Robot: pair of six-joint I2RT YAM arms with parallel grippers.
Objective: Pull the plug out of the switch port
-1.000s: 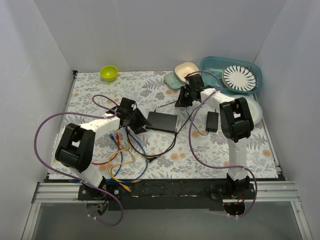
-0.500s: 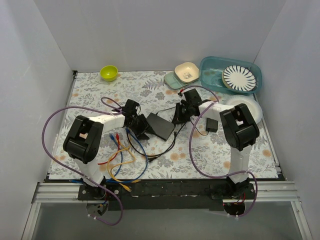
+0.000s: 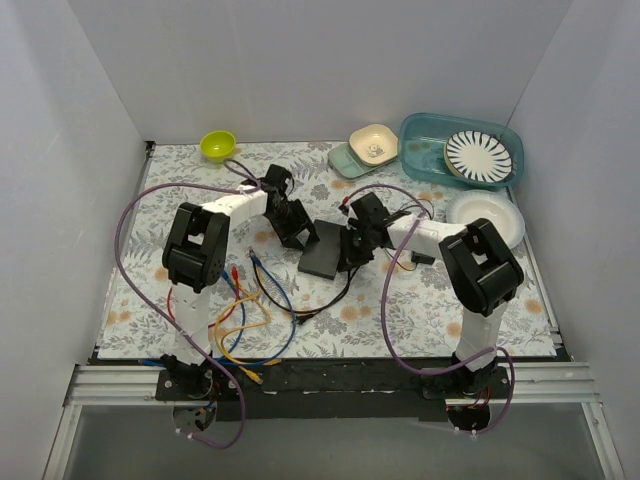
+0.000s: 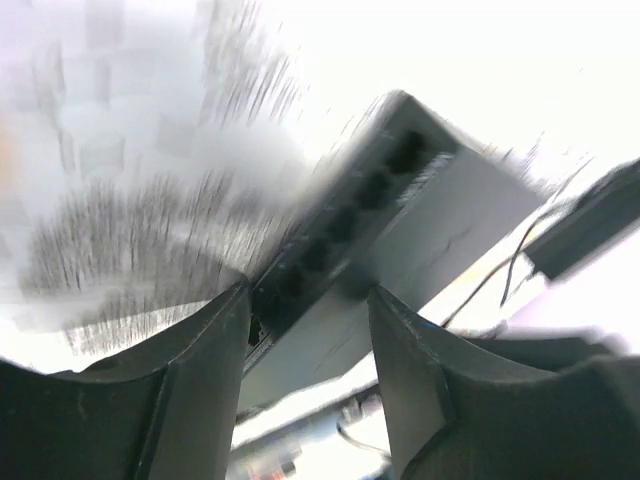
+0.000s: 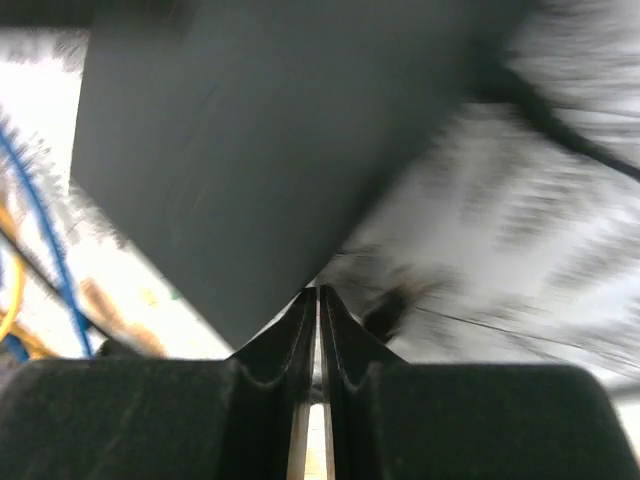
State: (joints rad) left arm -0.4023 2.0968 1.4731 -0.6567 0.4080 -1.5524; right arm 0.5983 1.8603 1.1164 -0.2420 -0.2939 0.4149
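Observation:
The switch (image 3: pixel 324 249) is a flat black box lying turned at an angle on the floral mat. My left gripper (image 3: pixel 297 229) is at its upper left end. In the left wrist view the fingers (image 4: pixel 308 300) straddle the corner of the switch (image 4: pixel 440 215), beside its row of sockets (image 4: pixel 360 200). My right gripper (image 3: pixel 355 245) is at the switch's right side. In the right wrist view its fingers (image 5: pixel 318 292) are pressed together at the edge of the switch (image 5: pixel 250 140). A thin black cable (image 3: pixel 345 285) runs off from the switch. The plug itself is too blurred to make out.
Loose blue, yellow and red cables (image 3: pixel 245 320) lie front left. A small black power adapter (image 3: pixel 428 256) sits by the right arm. A green bowl (image 3: pixel 217 145), small dishes (image 3: pixel 372 145), a teal tray (image 3: pixel 420 130) holding a striped plate (image 3: pixel 478 153), and a white plate (image 3: pixel 487 213) stand at the back and right.
The switch has swung round from lying level to steeply angled, in about the same place. My left gripper moved up and right as it turned. My right gripper came down from the back to the switch's right side.

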